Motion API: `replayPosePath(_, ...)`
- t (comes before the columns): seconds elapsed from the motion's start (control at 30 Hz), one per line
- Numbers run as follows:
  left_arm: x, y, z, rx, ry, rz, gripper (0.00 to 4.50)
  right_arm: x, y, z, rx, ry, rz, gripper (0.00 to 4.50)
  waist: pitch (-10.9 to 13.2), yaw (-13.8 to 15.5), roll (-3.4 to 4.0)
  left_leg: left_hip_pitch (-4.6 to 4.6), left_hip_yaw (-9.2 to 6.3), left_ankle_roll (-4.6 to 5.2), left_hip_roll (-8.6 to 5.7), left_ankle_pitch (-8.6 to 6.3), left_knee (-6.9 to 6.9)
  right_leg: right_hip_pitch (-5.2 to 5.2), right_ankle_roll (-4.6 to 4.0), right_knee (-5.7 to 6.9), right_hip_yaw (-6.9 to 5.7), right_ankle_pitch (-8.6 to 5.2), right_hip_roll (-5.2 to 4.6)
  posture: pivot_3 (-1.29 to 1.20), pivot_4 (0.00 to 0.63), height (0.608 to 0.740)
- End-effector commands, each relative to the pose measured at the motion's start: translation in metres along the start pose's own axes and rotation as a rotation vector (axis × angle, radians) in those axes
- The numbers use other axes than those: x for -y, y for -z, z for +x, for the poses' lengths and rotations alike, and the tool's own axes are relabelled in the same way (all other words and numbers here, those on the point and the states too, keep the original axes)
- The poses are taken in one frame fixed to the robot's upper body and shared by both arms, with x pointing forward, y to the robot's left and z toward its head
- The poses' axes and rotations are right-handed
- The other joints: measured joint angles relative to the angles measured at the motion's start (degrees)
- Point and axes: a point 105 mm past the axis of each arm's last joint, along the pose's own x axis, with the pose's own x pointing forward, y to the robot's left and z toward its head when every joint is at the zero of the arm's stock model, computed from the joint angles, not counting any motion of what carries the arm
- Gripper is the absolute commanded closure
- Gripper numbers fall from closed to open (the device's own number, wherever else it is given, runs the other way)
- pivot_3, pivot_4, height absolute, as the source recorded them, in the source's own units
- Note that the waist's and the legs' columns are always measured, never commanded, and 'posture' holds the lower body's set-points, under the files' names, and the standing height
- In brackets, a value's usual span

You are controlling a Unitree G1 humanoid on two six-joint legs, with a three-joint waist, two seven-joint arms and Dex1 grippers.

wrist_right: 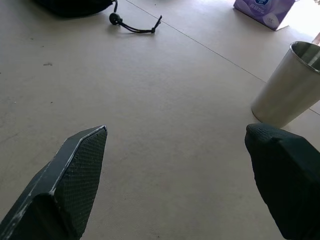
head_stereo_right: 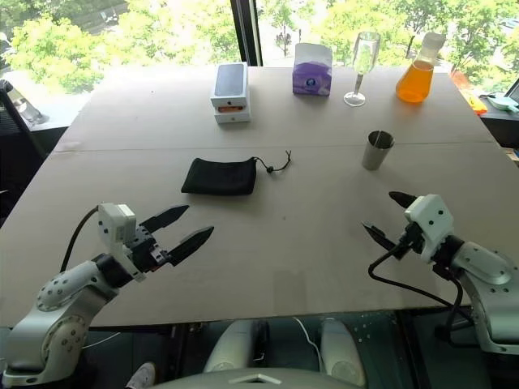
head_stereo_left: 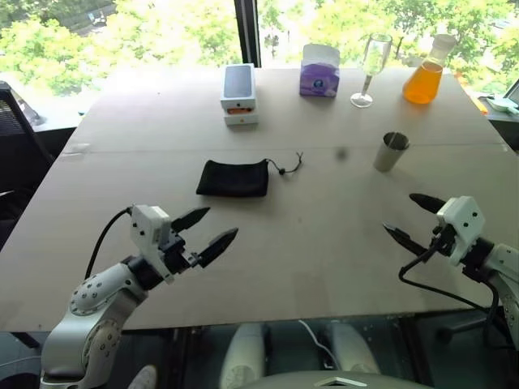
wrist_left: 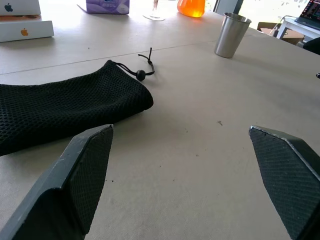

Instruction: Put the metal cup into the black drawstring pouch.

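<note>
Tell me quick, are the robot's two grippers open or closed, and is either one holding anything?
Left gripper: open, holding nothing.
Right gripper: open, holding nothing.

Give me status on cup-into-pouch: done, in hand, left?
Done: nothing visible. The metal cup stands upright and untouched on the table; the black drawstring pouch lies flat, apart from it.
In hand: nothing. The left gripper and right gripper hover over the near half of the table, jaws open and empty.
Left: grasp the cup, open the pouch, insert the cup.
</note>
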Motion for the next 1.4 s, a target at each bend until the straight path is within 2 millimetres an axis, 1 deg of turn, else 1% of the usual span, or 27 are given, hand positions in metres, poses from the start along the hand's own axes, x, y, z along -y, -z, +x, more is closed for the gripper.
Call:
replayPosePath(0.03,-0.002,-0.016,0.004,0.054,-0.010,0.046,0.03,0.005,-0.015,-0.003,0.064,0.027,-0.024,0.00,0.0,0.0,0.00,0.00,0.00,0.00,0.00,0.00,0.00,0.00,0.00,0.00,0.00,0.00,0.00,0.00,0.150,0.740)
replayPosePath(0.13,-0.002,-0.024,0.010,0.087,-0.006,0.043,0.03,0.005,-0.021,0.000,0.104,0.039,-0.016,0.00,0.0,0.2,-0.01,0.00,-0.03,0.00,0.00,0.00,0.01,0.01,0.00,0.01,-0.04,0.00,0.01,0.00,0.150,0.740)
replayPosePath(0.23,-0.001,-0.029,0.014,0.101,-0.008,0.029,0.03,0.005,-0.026,0.001,0.137,0.036,-0.002,0.00,0.0,0.1,0.00,0.00,0.00,0.00,-0.02,0.00,0.01,0.01,0.03,0.02,0.01,0.02,0.01,0.00,0.150,0.740)
replayPosePath(0.3,0.000,-0.031,0.017,0.109,-0.008,0.022,0.03,0.004,-0.030,0.001,0.159,0.029,0.004,0.00,0.0,0.0,0.00,0.00,0.02,0.00,-0.03,0.00,0.01,0.01,0.20,0.01,0.04,0.12,0.01,0.00,0.150,0.740)
replayPosePath(0.43,-0.001,-0.043,0.027,0.150,-0.043,-0.008,0.03,0.006,-0.036,0.001,0.187,0.063,-0.083,0.00,0.0,0.1,0.00,0.00,-0.02,0.00,-0.05,0.00,0.01,0.01,0.21,0.03,0.00,0.12,0.03,0.00,0.150,0.740)
replayPosePath(0.53,-0.006,-0.057,0.043,0.163,-0.136,0.005,0.03,0.003,-0.044,0.002,0.245,0.052,-0.075,0.00,0.0,0.5,-0.02,-0.01,-0.08,0.00,-0.12,0.00,0.07,0.07,0.22,0.03,-0.03,0.13,0.04,0.00,0.150,0.740)
replayPosePath(0.6,-0.012,-0.067,0.056,0.164,-0.237,0.021,0.03,-0.001,-0.049,0.003,0.272,0.017,-0.050,0.00,0.0,0.6,-0.01,-0.03,-0.10,0.00,-0.18,0.00,0.13,0.10,0.24,0.04,0.02,0.14,0.08,0.00,0.150,0.740)
replayPosePath(0.67,-0.016,-0.083,0.079,0.140,-0.308,0.031,0.03,0.001,-0.057,0.002,0.322,0.019,-0.018,0.00,0.1,1.1,-0.08,-0.03,-0.15,0.00,-0.23,0.00,0.22,0.15,0.25,0.05,0.04,0.14,0.12,0.00,0.150,0.740)
replayPosePath(0.73,-0.021,-0.090,0.095,0.092,-0.380,-0.020,0.03,0.000,-0.059,0.002,0.327,-0.004,-0.030,0.00,0.1,1.3,-0.14,-0.08,-0.34,0.00,-0.24,0.00,0.41,0.25,0.27,0.09,0.05,0.15,0.28,0.00,0.150,0.740)
replayPosePath(0.77,-0.027,-0.089,0.103,0.025,-0.448,-0.020,0.03,0.000,-0.058,0.003,0.320,-0.016,-0.042,0.00,0.1,1.2,-0.14,-0.08,-0.38,0.00,-0.25,0.00,0.45,0.30,0.29,0.08,0.11,0.16,0.34,0.00,0.150,0.740)
replayPosePath(0.8,-0.029,-0.093,0.111,-0.005,-0.497,-0.020,0.03,0.000,-0.058,0.002,0.318,-0.023,-0.050,0.00,0.1,1.2,-0.15,0.00,-0.38,0.01,-0.27,0.00,0.45,0.41,0.32,0.06,0.14,0.17,0.34,0.00,0.150,0.740)
replayPosePath(0.83,-0.028,-0.094,0.122,-0.050,-0.522,-0.035,0.03,0.002,-0.058,0.002,0.317,-0.021,-0.050,0.00,0.1,1.2,-0.14,0.02,-0.39,0.01,-0.29,0.00,0.46,0.45,0.33,0.02,0.14,0.17,0.34,0.00,0.150,0.740)
replayPosePath(0.9,-0.027,-0.083,0.140,-0.205,-0.585,-0.064,0.03,0.007,-0.057,0.003,0.310,-0.009,-0.053,0.00,0.2,1.3,-0.22,0.00,-0.39,0.01,-0.31,0.00,0.47,0.44,0.33,0.02,0.14,0.17,0.34,0.00,0.150,0.740)
replayPosePath(1.03,-0.021,-0.076,0.165,-0.369,-0.641,0.026,0.03,0.012,-0.060,0.003,0.315,0.008,-0.040,0.00,0.2,1.0,-0.24,-0.04,-0.48,0.00,-0.36,0.01,0.49,0.43,0.35,0.02,0.13,0.16,0.37,0.00,0.150,0.740)
replayPosePath(1.1,-0.017,-0.075,0.176,-0.411,-0.646,0.106,0.03,0.009,-0.062,0.003,0.315,-0.001,-0.041,0.00,0.2,1.0,-0.23,-0.04,-0.46,-0.01,-0.35,0.01,0.44,0.40,0.35,0.02,0.17,0.16,0.38,0.00,0.150,0.740)
replayPosePath(1.17,-0.017,-0.073,0.180,-0.443,-0.668,0.138,0.03,0.008,-0.062,0.003,0.315,-0.003,-0.040,0.00,0.3,1.0,-0.22,-0.05,-0.45,-0.02,-0.35,0.01,0.35,0.35,0.35,0.02,0.18,0.16,0.38,0.00,0.150,0.740)
replayPosePath(1.33,-0.025,-0.065,0.182,-0.512,-0.761,0.227,0.03,0.009,-0.061,0.002,0.302,0.004,-0.046,0.00,0.3,1.1,-0.22,-0.05,-0.39,-0.04,-0.35,0.01,0.33,0.34,0.35,-0.01,0.22,0.16,0.36,0.00,0.150,0.740)
replayPosePath(1.4,-0.021,-0.059,0.185,-0.541,-0.769,0.266,0.03,0.009,-0.061,0.002,0.301,0.010,-0.045,0.00,0.3,1.1,-0.23,-0.06,-0.40,-0.04,-0.35,0.01,0.34,0.34,0.35,-0.01,0.21,0.16,0.35,0.00,0.150,0.740)
